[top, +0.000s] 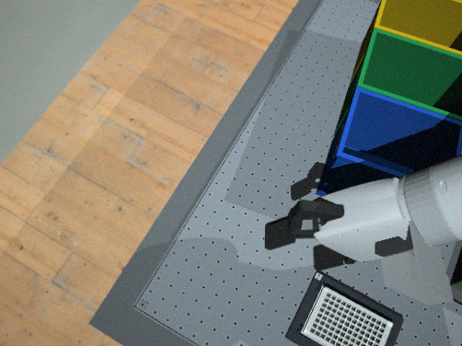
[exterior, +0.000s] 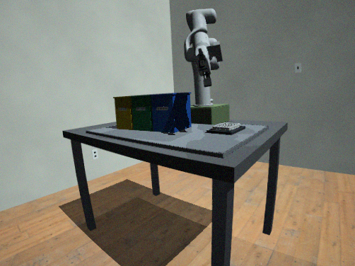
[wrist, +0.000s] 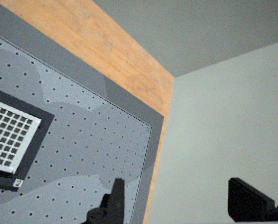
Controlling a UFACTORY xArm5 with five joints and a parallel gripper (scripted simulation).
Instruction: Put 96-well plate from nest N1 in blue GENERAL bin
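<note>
1. The gripper hangs high above the table on the white arm, its fingers spread wide with nothing between them.
2. In the wrist view both dark fingertips show at the lower edge, well apart, the left over the perforated mat and the right against the pale wall.
3. From the top view the gripper sits between the blue bin and the plate nest, above bare mat and touching neither.
4. The 96-well plate lies flat in its black nest, near the counter's edge on the arm's side, white with a grid of wells.
5. The blue bin stands upright at the near end of a row of three; the green bin is next to it and the yellow bin is at the far end, their sides touching.
6. In the exterior view the arm rises from a green pedestal toward the back of the dark table, behind the bins and the plate.
</note>
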